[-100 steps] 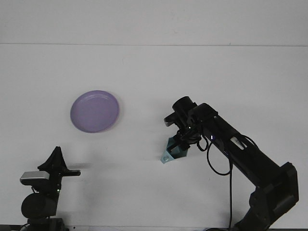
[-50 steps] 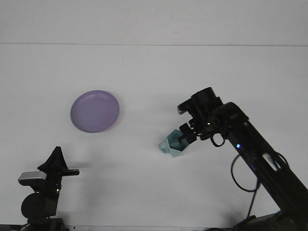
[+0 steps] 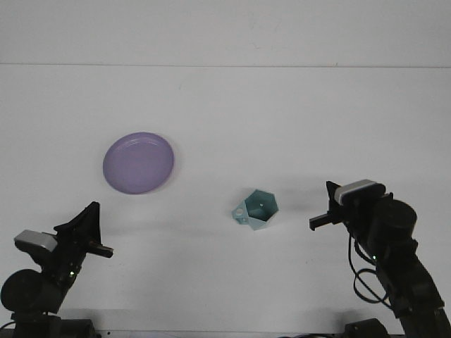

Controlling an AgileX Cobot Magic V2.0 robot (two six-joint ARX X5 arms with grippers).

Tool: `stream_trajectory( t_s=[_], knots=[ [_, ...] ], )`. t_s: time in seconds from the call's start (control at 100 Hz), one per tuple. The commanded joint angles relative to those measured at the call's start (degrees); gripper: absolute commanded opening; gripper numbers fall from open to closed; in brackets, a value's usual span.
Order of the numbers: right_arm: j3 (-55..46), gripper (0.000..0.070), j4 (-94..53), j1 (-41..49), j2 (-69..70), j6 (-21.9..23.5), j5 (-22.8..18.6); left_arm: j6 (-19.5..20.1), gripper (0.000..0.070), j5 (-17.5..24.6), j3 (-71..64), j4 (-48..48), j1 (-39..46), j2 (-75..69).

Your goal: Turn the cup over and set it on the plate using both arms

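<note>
Reaching from the left hand, you would pass clear of the cup on the way to the plate; I cannot tell either hand's spread.

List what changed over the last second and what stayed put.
The right gripper let go of the teal cup and pulled back to the right, clear of it. The cup now sits alone on the table, mouth up. The left gripper shifted slightly. The purple plate stayed put.
</note>
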Motion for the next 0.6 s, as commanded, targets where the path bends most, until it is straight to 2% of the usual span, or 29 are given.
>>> stream_trajectory(
  t_s=[0.0,0.16,0.4,0.59],
  knots=[
    [-4.0,0.0,3.7,-0.5,-3.7,0.9,-0.9,0.2,0.0013,3.5,5.0,-0.1,-0.5,5.4],
    [-11.4,0.0,8.5,-1.0,-11.8,1.7,-0.9,3.5,0.0013,9.0,18.1,-4.9,-4.5,20.7],
    [-13.5,0.0,8.0,-1.0,-15.1,1.6,-0.8,13.8,0.0012,9.1,39.7,-21.6,-16.1,43.8],
    [-13.5,0.0,7.9,-1.0,-15.1,1.6,-0.9,18.2,0.0027,8.9,56.1,-34.2,-24.0,60.7]
  ],
)
